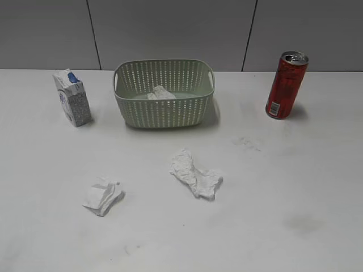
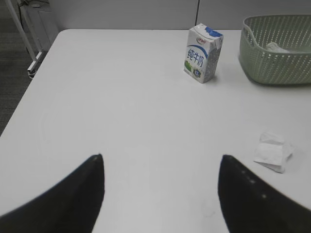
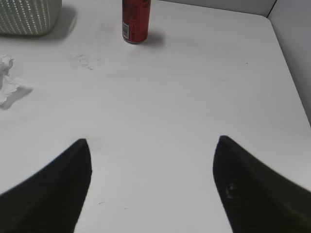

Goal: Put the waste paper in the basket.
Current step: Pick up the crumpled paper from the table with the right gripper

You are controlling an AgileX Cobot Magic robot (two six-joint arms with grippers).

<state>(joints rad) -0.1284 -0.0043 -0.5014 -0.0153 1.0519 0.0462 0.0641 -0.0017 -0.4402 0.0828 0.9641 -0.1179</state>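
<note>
The pale green slotted basket point(image 1: 164, 110) stands at the back middle of the table, with one white paper wad point(image 1: 162, 93) inside it. A longer twisted wad point(image 1: 195, 175) lies in front of the basket. A smaller folded wad point(image 1: 102, 196) lies front left. The left wrist view shows the basket point(image 2: 277, 63) at top right and the small wad point(image 2: 273, 152) right of my left gripper point(image 2: 161, 158), which is open and empty over bare table. My right gripper point(image 3: 153, 141) is open and empty; the twisted wad point(image 3: 8, 80) lies at its far left. Neither gripper shows in the exterior view.
A blue-and-white milk carton point(image 1: 72, 97) stands left of the basket, also in the left wrist view point(image 2: 204, 54). A red can point(image 1: 286, 85) stands at the back right, also in the right wrist view point(image 3: 136, 20). The table's left edge point(image 2: 29, 87) and right edge point(image 3: 286, 58) are near.
</note>
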